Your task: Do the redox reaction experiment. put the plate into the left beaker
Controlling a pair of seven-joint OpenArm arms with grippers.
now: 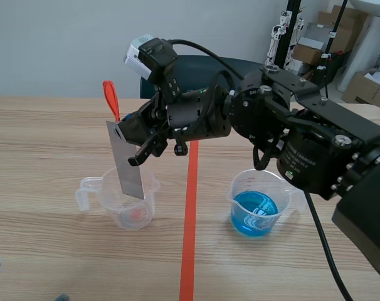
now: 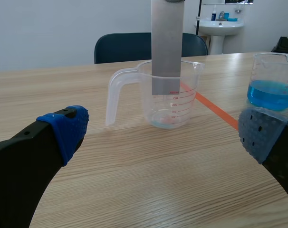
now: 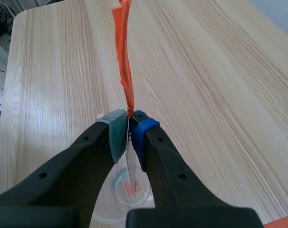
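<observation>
A grey metal plate (image 1: pixel 128 162) with an orange-red tag (image 1: pixel 111 98) at its top hangs upright, its lower end inside the rim of the clear left beaker (image 1: pixel 122 202). My right gripper (image 1: pixel 138 136), reaching across from the right, is shut on the plate's upper end. In the right wrist view the plate (image 3: pixel 129 161) shows edge-on between the fingers, with the tag (image 3: pixel 124 61) ahead and the left beaker (image 3: pixel 130 190) below. The left wrist view shows the plate (image 2: pixel 167 45) dipping into the beaker (image 2: pixel 168 95). My left gripper (image 2: pixel 165 135) is open, well short of the beaker.
A second clear beaker (image 1: pixel 258 202) holding blue liquid stands to the right of the orange-red tape line (image 1: pixel 190 207); it also appears beside my left gripper's fingertip (image 2: pixel 273 85). A dark chair (image 2: pixel 143 45) stands behind the table. Boxes and a stand lie at the back right.
</observation>
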